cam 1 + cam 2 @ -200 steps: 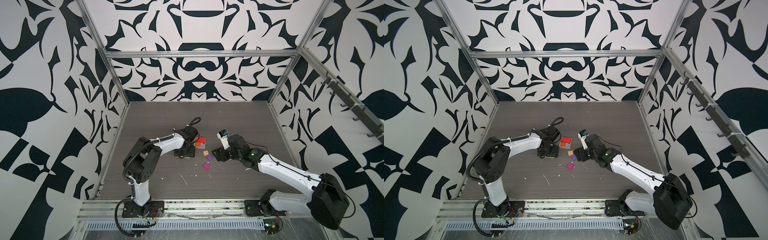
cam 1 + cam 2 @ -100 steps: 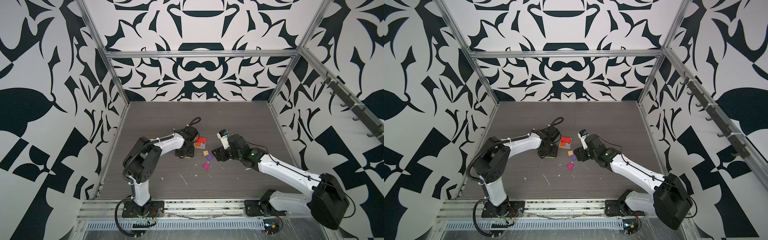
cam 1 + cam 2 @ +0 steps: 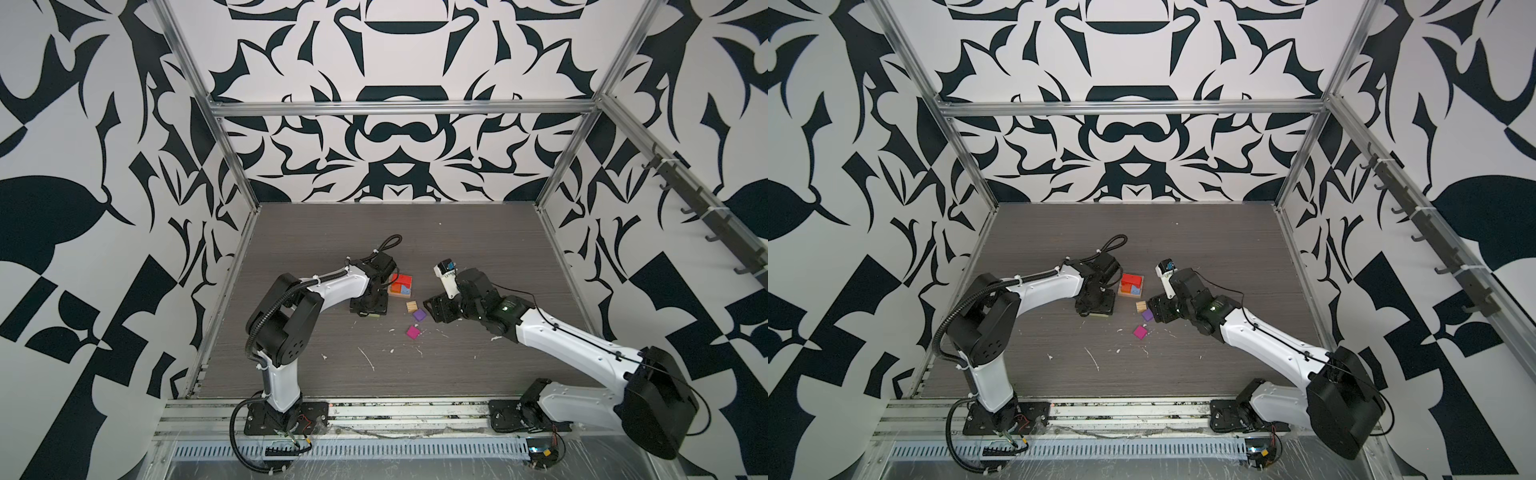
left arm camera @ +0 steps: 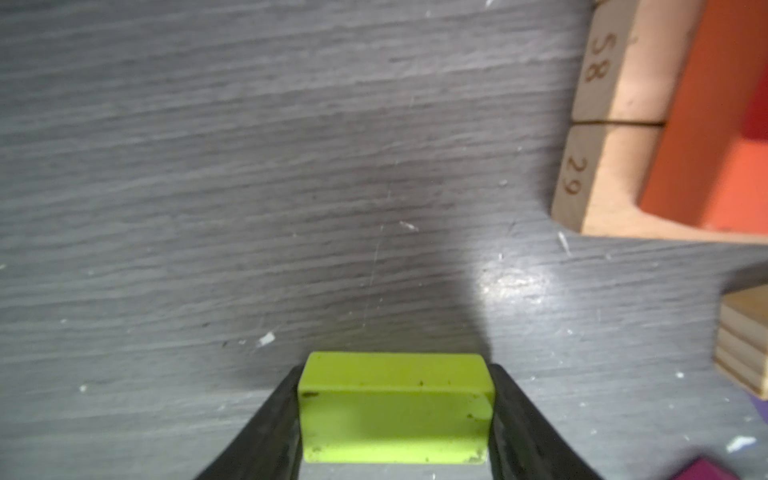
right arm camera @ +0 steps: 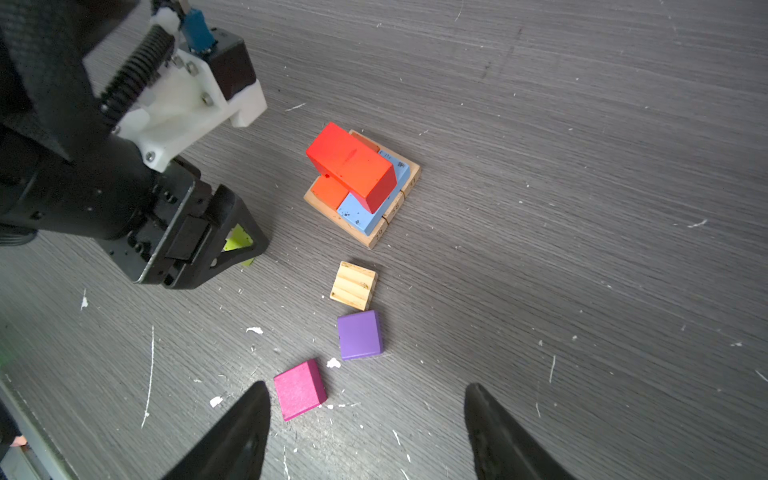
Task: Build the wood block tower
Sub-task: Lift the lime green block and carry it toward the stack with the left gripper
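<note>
— Grey wood-grain table [image 5: 582,124], white flecks [image 5: 254,330] all over it. What's the left gripper [image 4: 395,386] up to?
— Pinching the green block [image 4: 395,428] by its two ends, low on the table, near the tower [image 5: 357,178].
— And the right gripper [image 5: 366,388]?
— Fingers spread wide, nothing between them, near the magenta cube [image 5: 299,395]. The purple cube [image 5: 360,334] and tan cube [image 5: 354,285] lie in a row from there towards the tower.
— Where's the tower?
— Mid-table, between both arms: tan base, orange and blue above, red block [image 5: 353,166] topmost
</note>
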You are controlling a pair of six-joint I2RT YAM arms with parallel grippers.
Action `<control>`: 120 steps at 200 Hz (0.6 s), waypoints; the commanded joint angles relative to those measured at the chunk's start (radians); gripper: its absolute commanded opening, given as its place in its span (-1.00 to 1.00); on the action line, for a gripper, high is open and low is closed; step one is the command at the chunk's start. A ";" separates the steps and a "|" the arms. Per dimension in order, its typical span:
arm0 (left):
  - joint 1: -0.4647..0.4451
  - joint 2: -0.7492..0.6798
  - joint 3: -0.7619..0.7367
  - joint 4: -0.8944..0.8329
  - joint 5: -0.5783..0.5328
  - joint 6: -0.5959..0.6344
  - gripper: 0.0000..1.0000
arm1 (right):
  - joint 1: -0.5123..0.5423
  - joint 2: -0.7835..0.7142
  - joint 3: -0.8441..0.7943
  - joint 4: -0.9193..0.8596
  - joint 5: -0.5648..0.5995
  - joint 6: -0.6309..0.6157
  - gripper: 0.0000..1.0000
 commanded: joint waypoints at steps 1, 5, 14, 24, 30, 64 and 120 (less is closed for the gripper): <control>0.004 -0.031 0.037 -0.066 -0.003 0.001 0.13 | -0.002 -0.015 0.023 0.014 0.001 0.006 0.54; 0.004 -0.033 0.040 -0.070 -0.003 0.003 0.13 | -0.002 -0.015 0.023 0.014 0.001 0.004 0.54; 0.004 -0.041 0.049 -0.078 -0.001 0.003 0.13 | -0.002 -0.015 0.022 0.013 0.002 0.004 0.54; 0.004 -0.047 0.061 -0.088 0.001 0.007 0.13 | -0.001 -0.015 0.022 0.014 0.004 0.005 0.54; 0.004 -0.050 0.068 -0.094 0.002 0.010 0.13 | -0.002 -0.016 0.022 0.014 0.001 0.005 0.54; 0.004 -0.070 0.109 -0.137 0.001 0.017 0.13 | -0.001 -0.021 0.020 0.014 0.003 0.005 0.54; 0.002 -0.074 0.212 -0.223 0.014 0.046 0.14 | -0.002 -0.028 0.018 0.013 0.004 0.001 0.54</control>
